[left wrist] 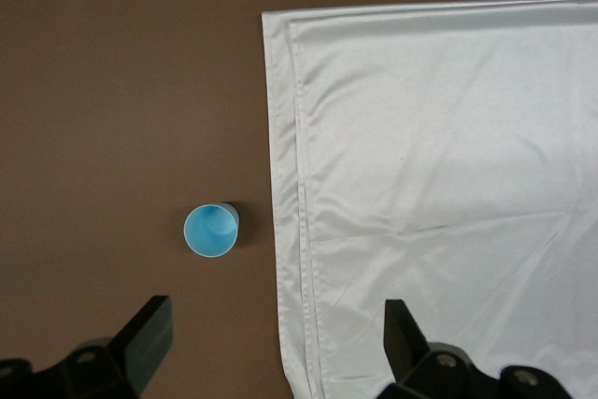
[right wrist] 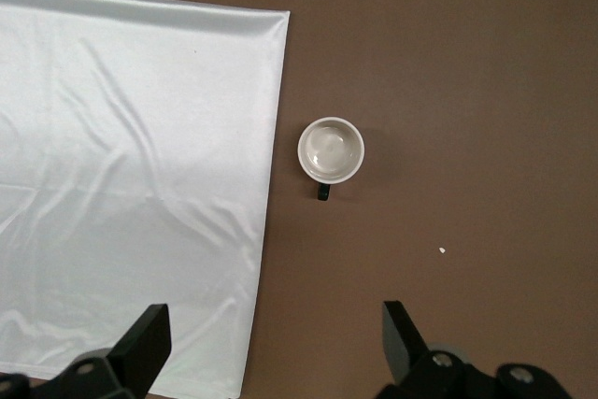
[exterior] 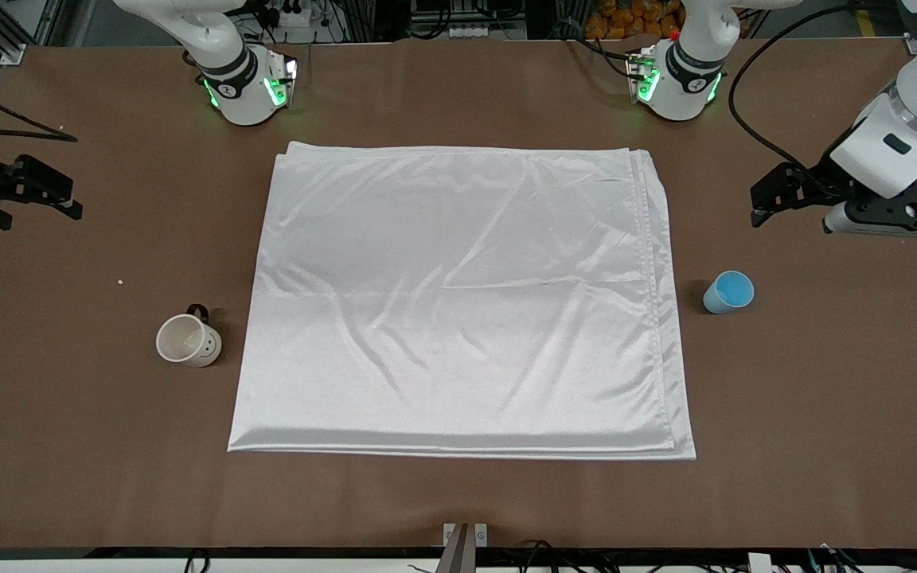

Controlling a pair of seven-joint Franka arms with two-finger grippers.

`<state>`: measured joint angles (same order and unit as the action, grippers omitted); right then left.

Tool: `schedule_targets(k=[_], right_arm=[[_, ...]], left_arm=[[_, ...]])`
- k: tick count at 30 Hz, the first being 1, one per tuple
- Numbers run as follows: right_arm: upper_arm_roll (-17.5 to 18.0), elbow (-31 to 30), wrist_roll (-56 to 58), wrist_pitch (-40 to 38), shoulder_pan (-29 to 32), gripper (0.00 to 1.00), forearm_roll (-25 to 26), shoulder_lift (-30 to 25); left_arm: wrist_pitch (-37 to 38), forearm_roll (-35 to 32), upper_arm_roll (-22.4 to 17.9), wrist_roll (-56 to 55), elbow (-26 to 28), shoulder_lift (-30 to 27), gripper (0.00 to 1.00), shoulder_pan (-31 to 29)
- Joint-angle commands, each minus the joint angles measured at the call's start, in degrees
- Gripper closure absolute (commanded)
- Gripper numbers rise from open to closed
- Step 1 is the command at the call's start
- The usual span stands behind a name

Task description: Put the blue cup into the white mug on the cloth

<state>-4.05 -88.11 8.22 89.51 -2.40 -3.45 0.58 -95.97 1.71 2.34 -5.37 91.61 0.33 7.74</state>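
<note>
**A:** On the brown surface point(exterior: 458, 493), nothing of the task is done. Blue cup point(exterior: 728, 292) stands upright on bare surface just beside the cloth's point(exterior: 458, 302) edge, toward the left arm's end. White mug point(exterior: 189, 341) stands upright, empty, beside the cloth's edge toward the right arm's end, nearer the front camera than the cup. Neither is on the cloth.

**B:** Claws?

**A:** Left claw point(exterior: 769, 203) hangs over bare surface near the cup, fingers apart, holding nothing. Right claw point(exterior: 37, 199) hangs over bare surface at its own end, fingers apart, also empty.

**B:** Left to do?

**A:** My judgement: everything. Mug onto cloth, cup into mug.

**B:** Room?

**A:** Ample. Both vessels stand clear of the cloth hem, open surface around each. Cloth lies flat, soft wrinkles, layered edges; mug may sit slightly uneven there.
</note>
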Motion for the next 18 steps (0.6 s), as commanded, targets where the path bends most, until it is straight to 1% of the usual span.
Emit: schedule_targets(k=[1, 18], right_arm=[[-0.78, -1.37, -0.58, 0.75, -0.94, 0.00, 0.90, -1.46], [-0.87, -1.28, -0.58, 0.05, -0.24, 0.00, 1.08, -0.67]], left_arm=[[0.87, -1.01, 0.38, -1.13, -0.47, -0.24, 0.00, -0.19], [0.96, -0.65, 0.38, -1.13, -0.12, -0.51, 0.00, -0.19]])
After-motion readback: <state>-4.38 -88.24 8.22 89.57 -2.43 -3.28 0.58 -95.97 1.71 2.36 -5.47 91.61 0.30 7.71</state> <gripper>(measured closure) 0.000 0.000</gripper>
